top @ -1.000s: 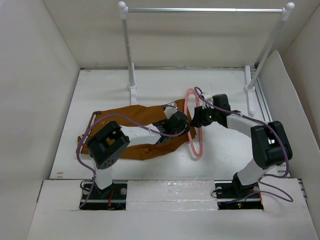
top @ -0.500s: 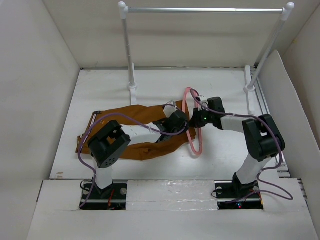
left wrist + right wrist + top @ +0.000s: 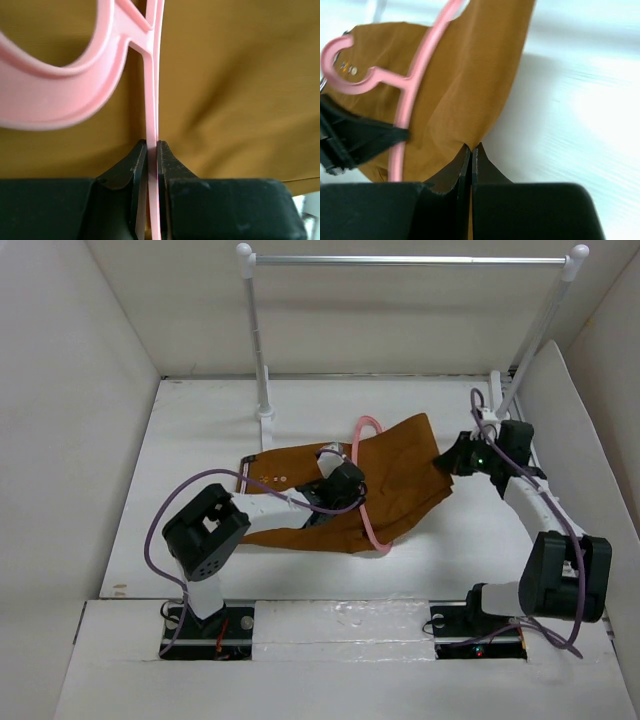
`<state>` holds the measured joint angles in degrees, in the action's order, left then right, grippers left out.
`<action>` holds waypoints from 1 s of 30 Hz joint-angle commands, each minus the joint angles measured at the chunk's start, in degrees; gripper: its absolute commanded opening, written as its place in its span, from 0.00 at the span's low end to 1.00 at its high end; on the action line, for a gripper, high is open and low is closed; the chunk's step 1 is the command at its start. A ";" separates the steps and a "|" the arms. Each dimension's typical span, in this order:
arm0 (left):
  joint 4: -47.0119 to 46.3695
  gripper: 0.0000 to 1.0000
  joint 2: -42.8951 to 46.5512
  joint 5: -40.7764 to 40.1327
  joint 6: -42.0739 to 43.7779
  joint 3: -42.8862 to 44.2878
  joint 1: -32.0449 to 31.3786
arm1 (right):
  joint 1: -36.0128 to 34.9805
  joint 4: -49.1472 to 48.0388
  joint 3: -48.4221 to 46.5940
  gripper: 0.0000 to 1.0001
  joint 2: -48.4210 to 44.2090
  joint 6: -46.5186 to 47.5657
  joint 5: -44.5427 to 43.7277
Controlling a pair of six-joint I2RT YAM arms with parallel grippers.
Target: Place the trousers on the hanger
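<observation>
Top external view: a white table (image 3: pixel 200 440) walled by white panels is seen, and a silver rail (image 3: pixel 410 259) on two white posts is set across its far end. The trousers (image 3: pixel 400 475) are laid near the table middle, rust-brown, stretched from left of centre toward the right, with a broad flap spread out to the right and its far corner pointed at the rail. The hanger (image 3: pixel 370 528), thin and pink, is held on edge across the cloth, and brown cloth is seen on both sides of its outline. The left arm is bent in from the near left, and the left gripper (image 3: pixel 350 480) is placed over the trousers right at the hanger. The right arm is reached up along the right side, and the right gripper (image 3: pixel 450 458) is set at the right edge of the flap, well apart from the left one. Purple cables are looped along both arms. Left wrist view: the left gripper (image 3: pixel 152 147) is clamped on a thin straight bar of the hanger (image 3: pixel 50 105), jaws nearly together with only the pink bar between, the curved hook seen up left and the trousers (image 3: pixel 225 100) filling the background. Right wrist view: the right gripper (image 3: pixel 471 148) is pinched tight on the edge of the trousers (image 3: pixel 470 90), jaws pressed together on the cloth tip, with the hanger (image 3: pixel 415 85) seen lying across the fabric to the left.
</observation>
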<state>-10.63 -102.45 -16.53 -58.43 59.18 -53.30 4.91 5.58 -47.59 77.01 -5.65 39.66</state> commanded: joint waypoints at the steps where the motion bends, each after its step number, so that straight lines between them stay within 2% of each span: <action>1: 6.84 0.00 4.19 -4.29 4.38 -3.71 0.83 | 6.15 5.83 -3.56 0.00 -1.78 4.85 2.18; 3: 7.91 0.00 6.55 -5.26 4.03 -4.86 1.35 | 8.88 8.38 -3.38 0.00 -2.48 6.77 1.04; 6: 8.08 0.00 9.02 -5.96 4.99 -6.70 2.15 | 12.40 6.56 -1.28 0.00 -4.15 5.74 -0.55; 13: 10.55 0.00 10.61 -7.55 9.55 -5.83 2.67 | 16.09 4.53 -3.20 0.00 -0.20 2.84 -0.21; 17: 10.46 0.00 12.01 -4.57 14.30 -5.13 0.83 | 14.88 1.20 -6.02 0.00 5.33 -0.05 3.48; 21: 13.62 0.00 8.25 -2.98 17.12 -0.39 -3.12 | 8.12 2.04 -12.67 0.00 9.38 0.01 2.18; 26: 14.58 0.00 7.01 -4.82 15.20 0.67 -4.36 | 7.92 4.43 -13.84 0.00 9.21 1.16 -1.34; 30: 20.55 0.00 6.48 -12.18 12.39 2.17 -3.75 | 10.47 7.60 -12.53 0.00 8.33 3.98 -4.06</action>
<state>1.78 -94.98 -23.11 -46.02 59.64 -57.41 13.26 13.78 -59.27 87.24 -3.95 38.48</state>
